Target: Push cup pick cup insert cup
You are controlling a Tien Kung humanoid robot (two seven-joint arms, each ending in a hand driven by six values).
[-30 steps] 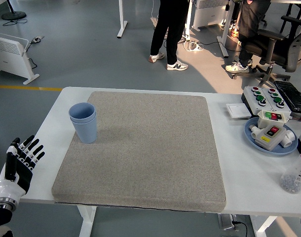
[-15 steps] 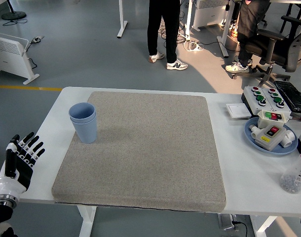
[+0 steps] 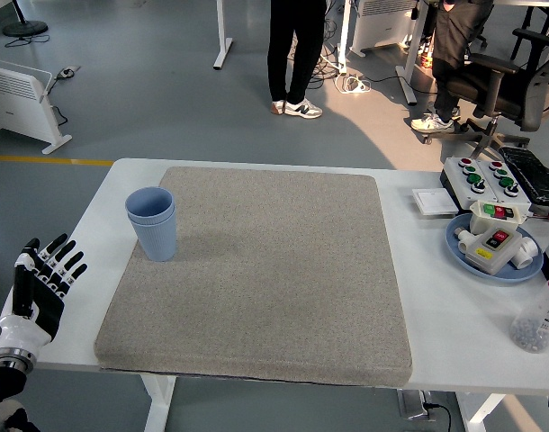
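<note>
Two blue cups point(image 3: 152, 222) stand nested, one inside the other, upright on the left part of a grey mat point(image 3: 264, 270). My left hand point(image 3: 42, 281) hovers at the table's left edge, well below and left of the cups, fingers spread and holding nothing. The right hand is out of view.
At the right sit a blue plate point(image 3: 473, 259) bearing a button box point(image 3: 491, 236), a control panel point(image 3: 486, 178), a small white square point(image 3: 434, 202) and a clear bottle point(image 3: 537, 322). People stand on the floor beyond the table; an office chair point(image 3: 508, 76) is at the far right.
My left hand has shifted slightly, edging up at the table's left edge. A person beyond the table has stepped a little. The cups have not moved.
</note>
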